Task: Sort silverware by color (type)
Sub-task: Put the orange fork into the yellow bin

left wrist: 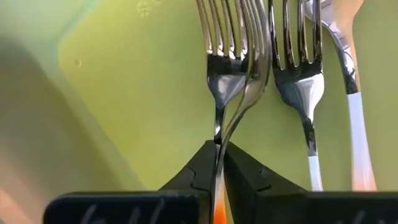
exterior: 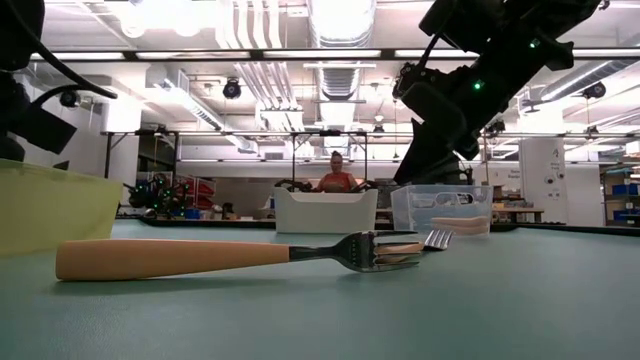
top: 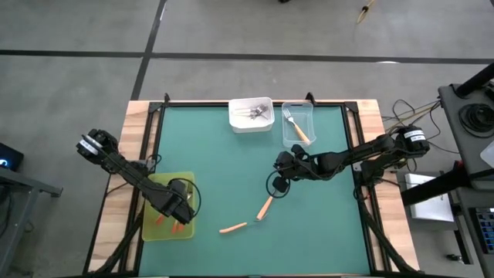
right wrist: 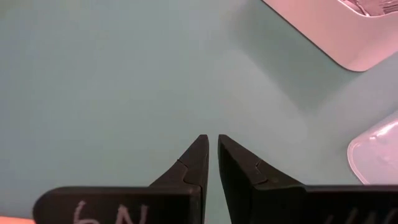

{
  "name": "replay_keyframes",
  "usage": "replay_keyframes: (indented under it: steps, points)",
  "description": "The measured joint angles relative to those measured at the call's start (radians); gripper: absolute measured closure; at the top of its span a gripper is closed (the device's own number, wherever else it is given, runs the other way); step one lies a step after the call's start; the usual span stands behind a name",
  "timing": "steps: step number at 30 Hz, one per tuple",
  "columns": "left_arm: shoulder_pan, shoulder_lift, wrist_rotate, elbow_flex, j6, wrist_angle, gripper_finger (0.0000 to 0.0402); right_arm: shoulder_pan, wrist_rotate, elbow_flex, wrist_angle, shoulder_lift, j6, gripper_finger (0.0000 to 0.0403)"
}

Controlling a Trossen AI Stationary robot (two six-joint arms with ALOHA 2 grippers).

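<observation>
1. Two light orange forks (top: 265, 208) lay loose on the table (top: 224, 166), looking light, stiff and slippery; their handles seemed best to grasp.
2. The left gripper (left wrist: 219, 163) pinched a red-orange fork (left wrist: 239, 109) inside the yellow-green tray (top: 155, 228).
3. The right gripper (right wrist: 211, 158) hovered nearly closed, holding nothing.

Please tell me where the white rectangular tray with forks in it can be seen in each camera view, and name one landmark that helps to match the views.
High view: the white rectangular tray sits at the far middle edge of the green table mat.
Low view: in the middle distance, centre.
Left wrist view: not in it.
Right wrist view: its corner shows at the upper right.
Shared landmark: the clear plastic tray right beside it.
</observation>
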Motion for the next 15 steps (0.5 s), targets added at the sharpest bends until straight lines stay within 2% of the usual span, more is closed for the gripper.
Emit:
replay_keyframes:
  steps: [10, 15]
  points:
    - [0.000, 0.000, 0.007, 0.000, -0.009, 0.001, 0.0377, 0.000, 0.000, 0.000, 0.000, 0.000, 0.000, 0.0376]
    - [0.000, 0.000, 0.020, 0.000, -0.008, 0.002, 0.0397, 0.000, 0.000, 0.000, 0.000, 0.000, 0.000, 0.0376]
